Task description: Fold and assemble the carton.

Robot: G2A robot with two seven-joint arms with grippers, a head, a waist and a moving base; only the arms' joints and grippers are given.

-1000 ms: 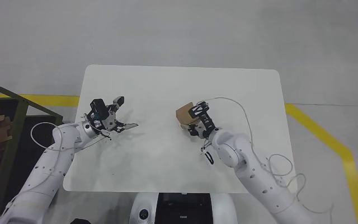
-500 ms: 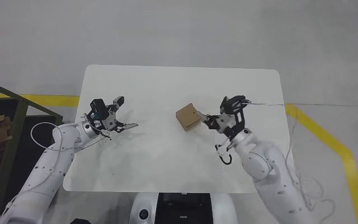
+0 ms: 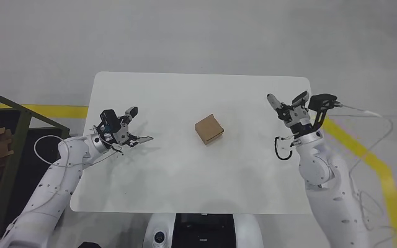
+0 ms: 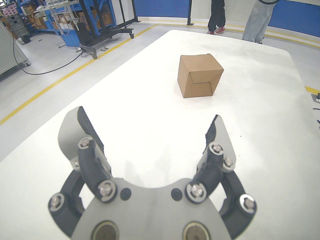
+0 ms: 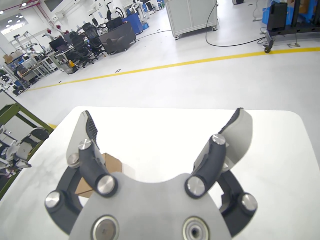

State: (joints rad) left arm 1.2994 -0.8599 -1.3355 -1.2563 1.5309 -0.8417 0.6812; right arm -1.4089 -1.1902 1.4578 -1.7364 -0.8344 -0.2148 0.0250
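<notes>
On the bench (image 3: 186, 180), the closed carton (image 3: 209, 129) stands free.
My left gripper (image 3: 141, 125) and right gripper (image 3: 286, 98) flank it, both spread.

Carton (image 3: 209, 129) sole obstacle on table (image 3: 186, 180); wide passage on all 4 sides, apparently.

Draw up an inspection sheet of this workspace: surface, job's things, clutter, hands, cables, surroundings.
Surface: white table with rounded corners.
Job's things: carton closed into a cube, near the table's middle, apart from both hands.
Clutter: nothing seen.
Hands: left hand open, over the table's left part, facing the carton; right hand open, over the table's right edge.
Cables: black loop at the right wrist; thin cable trailing off the right arm; pale cable beside the left arm.
Surroundings: grey floor with a yellow line; dark green frame left of the table.
</notes>
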